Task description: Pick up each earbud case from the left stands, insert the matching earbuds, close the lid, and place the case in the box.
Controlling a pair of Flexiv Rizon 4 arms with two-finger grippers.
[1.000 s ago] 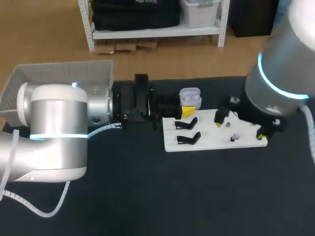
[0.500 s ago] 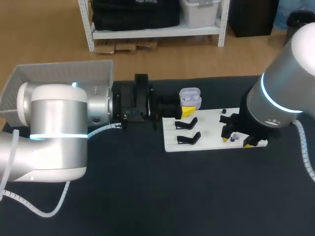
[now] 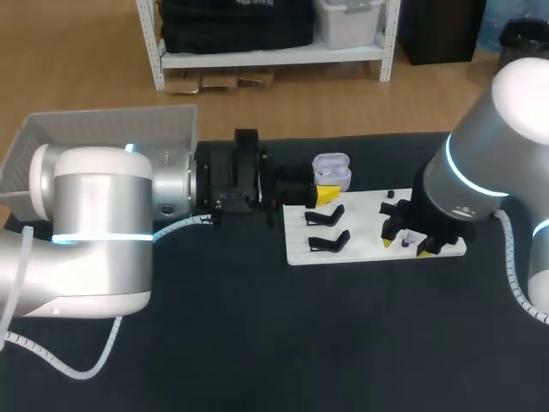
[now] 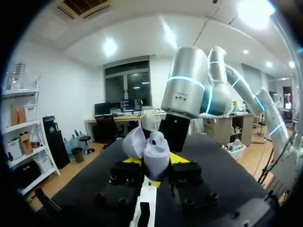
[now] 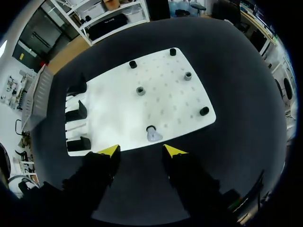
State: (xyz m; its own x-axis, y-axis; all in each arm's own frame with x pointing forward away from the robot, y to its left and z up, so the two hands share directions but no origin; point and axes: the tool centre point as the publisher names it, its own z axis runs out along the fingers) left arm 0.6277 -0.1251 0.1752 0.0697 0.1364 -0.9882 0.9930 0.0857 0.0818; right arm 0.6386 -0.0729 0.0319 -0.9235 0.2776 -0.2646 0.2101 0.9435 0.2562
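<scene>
Here, the left pincer [image 4: 154, 166] is pinching the earbud case [image 4: 150, 150] from 2 sides, its yellow tips pressed against the case's lower half, and the pale lilac lid stands open. Seen from the head view, the left arm lies low across the black tabletop [image 3: 257, 343], and the case is held just beyond the far left corner of the white board [image 3: 364, 225]. On that board's left part stand 2 black stands [image 3: 327, 215] in the head view, while the right wrist view shows 3 in a row. The right pincer [image 5: 142, 150] hangs over the near edge of the board with its fingers spread and nothing between them. Just ahead of its tips, 1 small lilac earbud [image 5: 152, 135] sits on the board, apart from both fingers. Further along the board are 2 grey pegs [image 5: 140, 90] and 3 black ones near its edges. The white box [image 3: 103, 129] stands at the far left of the tabletop, behind the left arm, well apart from the board.
</scene>
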